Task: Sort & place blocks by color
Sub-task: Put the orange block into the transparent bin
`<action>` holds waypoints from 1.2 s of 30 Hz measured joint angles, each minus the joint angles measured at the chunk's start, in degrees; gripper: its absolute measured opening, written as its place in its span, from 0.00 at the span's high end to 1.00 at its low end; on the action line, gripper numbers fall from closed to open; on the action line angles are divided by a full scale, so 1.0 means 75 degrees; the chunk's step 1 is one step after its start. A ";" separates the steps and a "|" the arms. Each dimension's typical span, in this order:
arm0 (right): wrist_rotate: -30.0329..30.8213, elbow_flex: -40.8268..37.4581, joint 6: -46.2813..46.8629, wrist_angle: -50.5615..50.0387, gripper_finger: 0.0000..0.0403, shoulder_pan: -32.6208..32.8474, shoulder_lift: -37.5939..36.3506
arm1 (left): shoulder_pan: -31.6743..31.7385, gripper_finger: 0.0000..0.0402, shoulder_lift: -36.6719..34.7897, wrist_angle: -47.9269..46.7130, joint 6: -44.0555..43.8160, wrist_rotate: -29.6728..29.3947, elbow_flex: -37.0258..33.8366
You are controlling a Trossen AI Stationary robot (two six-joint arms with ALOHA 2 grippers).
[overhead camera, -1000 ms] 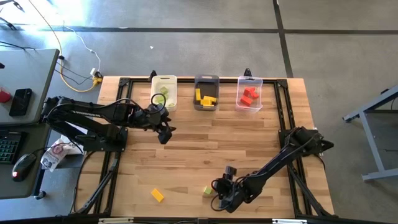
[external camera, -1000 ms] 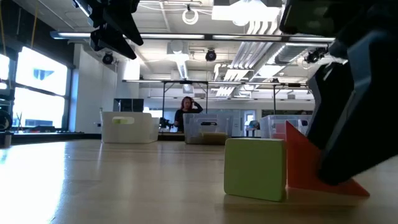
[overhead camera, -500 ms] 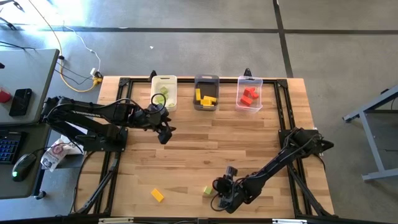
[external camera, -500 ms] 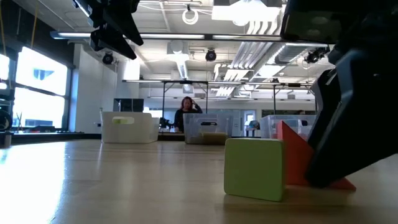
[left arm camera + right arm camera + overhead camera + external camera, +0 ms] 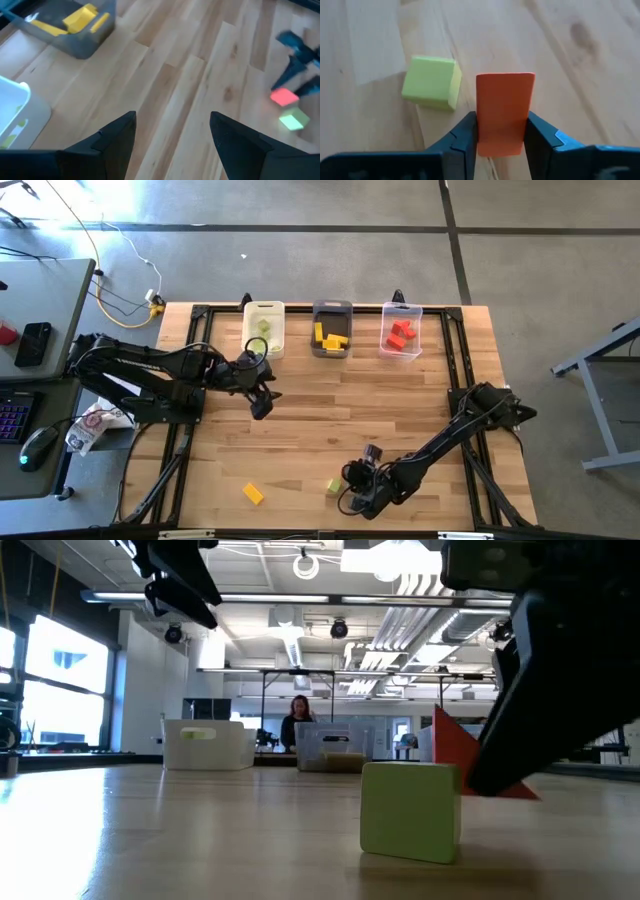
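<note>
The right gripper (image 5: pixel 501 131) is low over the near edge of the tabletop (image 5: pixel 330 420), at about 6 o'clock on it, its jaws clamped on the 2 side faces of a red block (image 5: pixel 504 113). In the low view the red block (image 5: pixel 455 755) hangs tilted, clear of the wood. Just beside it, at its 9 o'clock in the high view, a green cube (image 5: pixel 334 486) sits flat on the tabletop, apart from the jaws. Farther toward 8 o'clock of the tabletop, well apart from both, lies a yellow block (image 5: pixel 253 494).

Toward the middle, at about 10 o'clock, the left gripper (image 5: pixel 172 127) hangs above bare wood with its jaws apart and nothing between them.

At the far edge stand 3 bins in a row. The white bin (image 5: pixel 264 328) at 11 o'clock holds green blocks (image 5: pixel 262 326). The grey bin (image 5: pixel 331 310) at 12 o'clock holds yellow blocks (image 5: pixel 331 335). The clear bin (image 5: pixel 417 330) at 1 o'clock holds red blocks (image 5: pixel 400 334).

Beyond the tabletop, in the low view, a person (image 5: pixel 298 725) stands in the room.
</note>
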 joint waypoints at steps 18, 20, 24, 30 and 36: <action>0.0364 0.0000 -0.0064 -0.1987 0.75 -0.1236 -0.1207 | -0.1580 0.40 0.0000 -0.0059 0.0738 0.0003 -0.0003; 0.0416 0.0000 -0.0085 -0.2242 0.75 -0.1451 -0.1391 | -0.1691 0.40 0.0000 -0.0058 0.0737 0.0003 -0.0003; 0.0567 0.0000 -0.0289 -0.2714 0.75 -0.1905 -0.1774 | -0.1832 0.40 0.0000 -0.0058 0.0895 0.0004 -0.0003; 0.0923 0.0001 -0.0693 -0.3263 0.75 -0.2656 -0.2358 | -0.1912 0.40 0.0000 -0.0055 0.1657 0.0003 -0.0003; 0.1221 0.0003 -0.0895 -0.3792 0.75 -0.3470 -0.2709 | -0.1897 0.40 0.0000 -0.0055 0.2480 -0.0005 -0.0003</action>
